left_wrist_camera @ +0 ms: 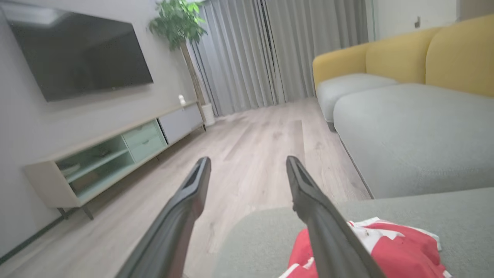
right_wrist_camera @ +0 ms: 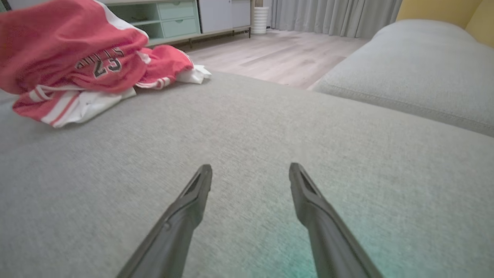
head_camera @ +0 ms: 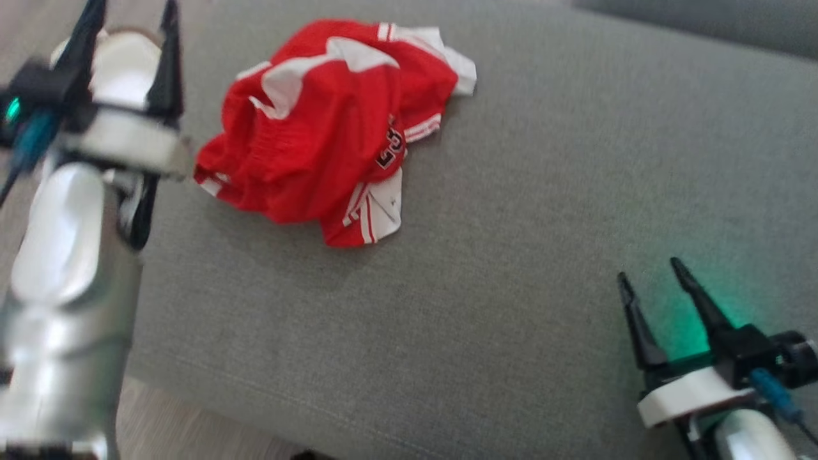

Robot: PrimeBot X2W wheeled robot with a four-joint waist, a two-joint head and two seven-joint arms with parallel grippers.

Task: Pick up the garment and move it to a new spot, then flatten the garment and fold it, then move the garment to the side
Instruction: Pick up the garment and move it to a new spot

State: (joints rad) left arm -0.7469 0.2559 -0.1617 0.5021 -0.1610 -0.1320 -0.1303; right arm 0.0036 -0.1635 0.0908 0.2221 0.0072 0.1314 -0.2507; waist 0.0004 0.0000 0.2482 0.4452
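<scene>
"So, where is the crumpled red and white jersey [head_camera: 319,128] lying?"

"On the grey fabric sofa seat [head_camera: 511,255], far and to the left, bunched into a heap. White trim and dark lettering show along its right side, and nothing holds it."

"And the left tool [head_camera: 131,13]?"

"It is just left of the heap, at the seat's left edge. Its two dark fingers are spread wide with nothing between them. In the left wrist view they point out over the pale wooden floor [left_wrist_camera: 262,143], with the jersey low beside the right-hand finger. I cannot tell whether that finger touches the cloth."

"What about the right tool [head_camera: 647,268]?"

"It is near and to the right, well apart from the jersey. Its fingers are also wide and empty, and they point across bare grey fabric. A green glow falls on the seat beside it."

"Anything else around?"

"A dark flat television [left_wrist_camera: 81,54] hangs on the wall above a long low cabinet [left_wrist_camera: 115,154]. A potted plant [left_wrist_camera: 177,23] stands by grey curtains [left_wrist_camera: 278,50], and yellow sofa backs [left_wrist_camera: 401,58] rise to the right."
</scene>
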